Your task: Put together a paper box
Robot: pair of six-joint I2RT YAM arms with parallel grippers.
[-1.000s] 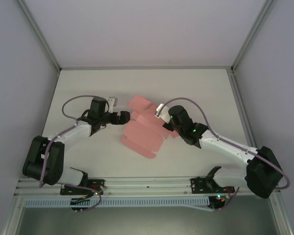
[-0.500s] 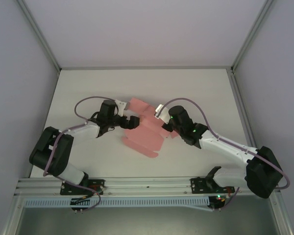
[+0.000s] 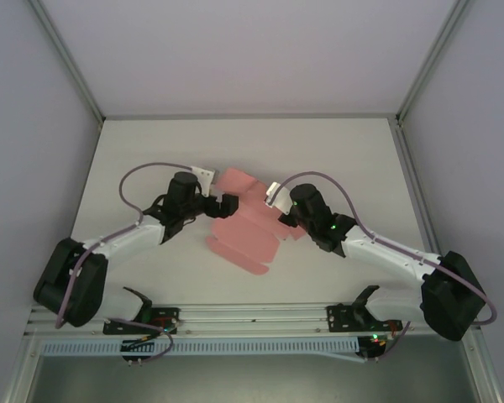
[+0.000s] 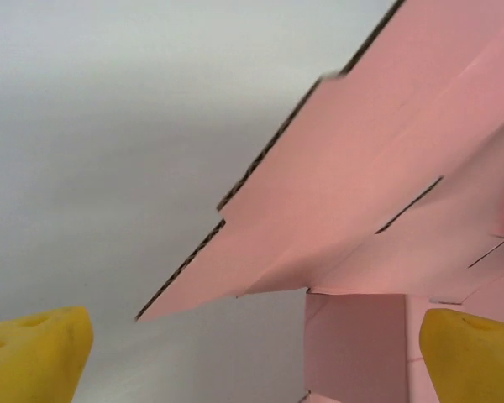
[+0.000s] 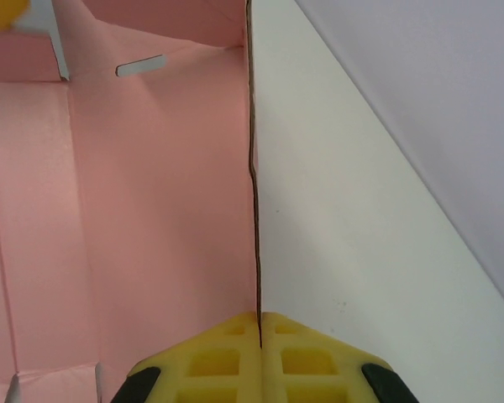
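Observation:
The paper box point(image 3: 245, 235) is a pink die-cut sheet with flaps and creases, lying partly folded at mid-table. My right gripper point(image 3: 279, 215) is at its right side, shut on a thin upright panel edge point(image 5: 254, 185), with the yellow fingertips point(image 5: 235, 353) pressed together around the card. The pink inner face point(image 5: 151, 210) spreads to the left of that edge. My left gripper point(image 3: 224, 206) is at the sheet's upper left, open, its yellow fingertips point(image 4: 34, 353) wide apart. A raised pink flap point(image 4: 370, 185) slants above and ahead of it, and a lower panel point(image 4: 361, 344) lies between the fingers.
The white table point(image 3: 151, 151) is bounded by pale walls and aluminium posts point(image 3: 67, 63) at the back corners. A metal rail point(image 3: 252, 317) runs along the near edge by the arm bases. Purple cables point(image 3: 151, 168) loop over both arms.
My left arm has swung right and its open gripper has reached the sheet's upper-left flap. The right gripper has kept its hold and barely moved.

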